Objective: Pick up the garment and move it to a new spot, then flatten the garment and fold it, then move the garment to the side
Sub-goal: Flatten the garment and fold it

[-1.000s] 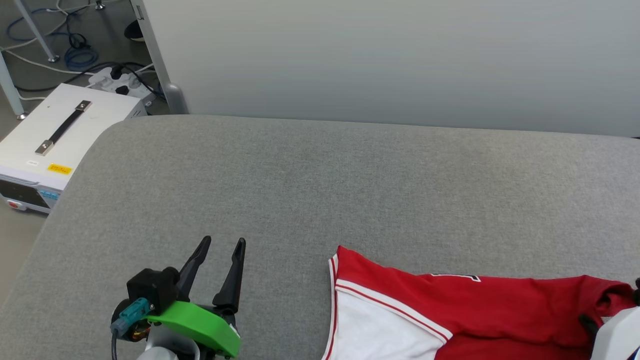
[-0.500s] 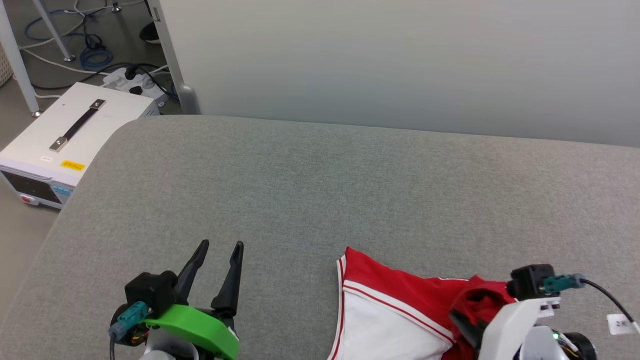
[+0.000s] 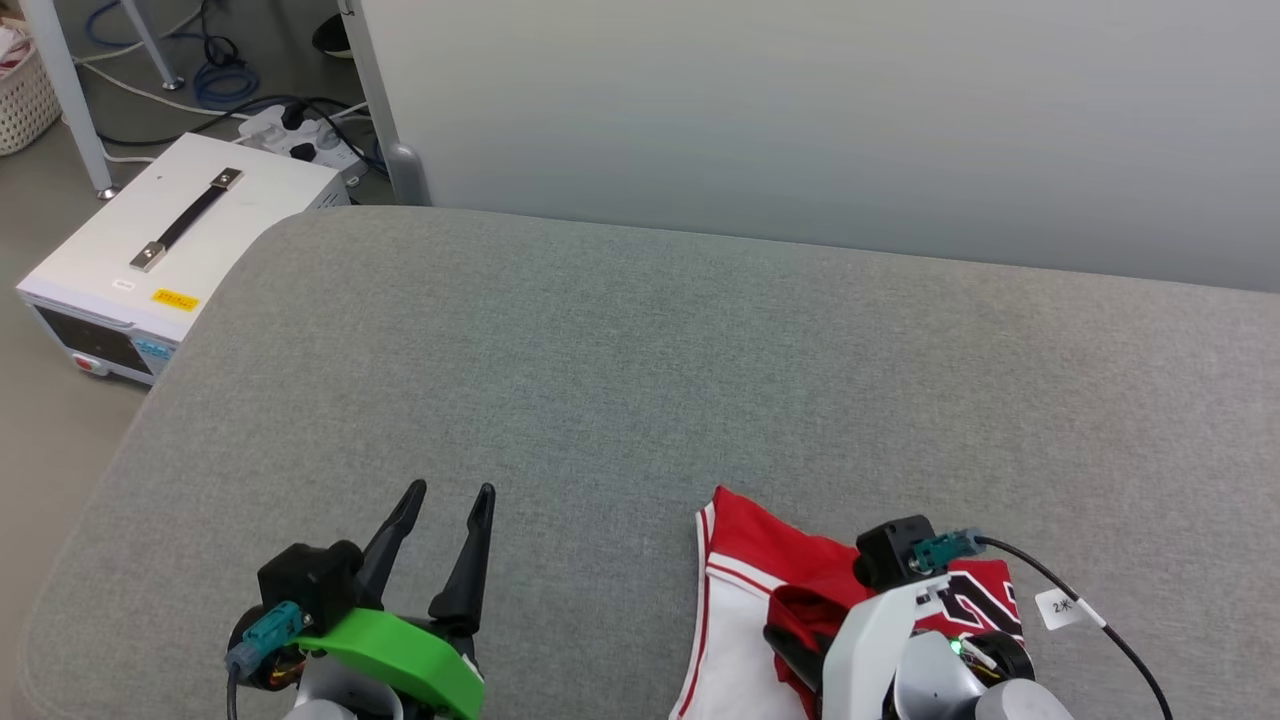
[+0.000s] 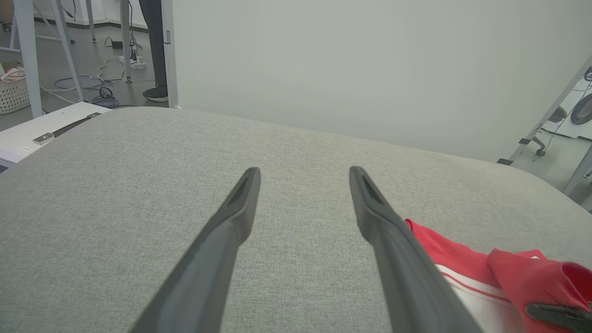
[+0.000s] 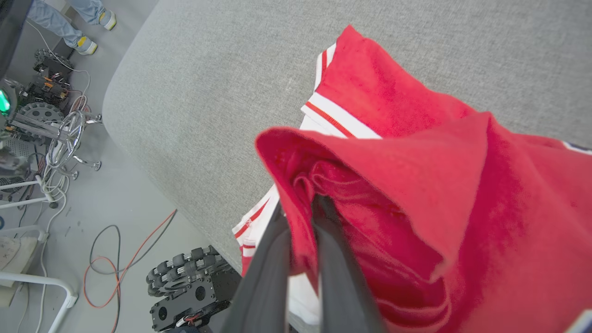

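Garment (image 5: 416, 162) fold pinched by right gripper (image 5: 303, 208) in wrist view, left gripper (image 3: 450, 489) spread

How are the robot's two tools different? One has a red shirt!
The left tool is open and empty; the right tool is pinched shut on the red garment. The left tool has a green piece behind its fingers; the right tool has a white piece. The left tool is over bare grey surface; the right tool is over the garment. Both have two long dark fingers.
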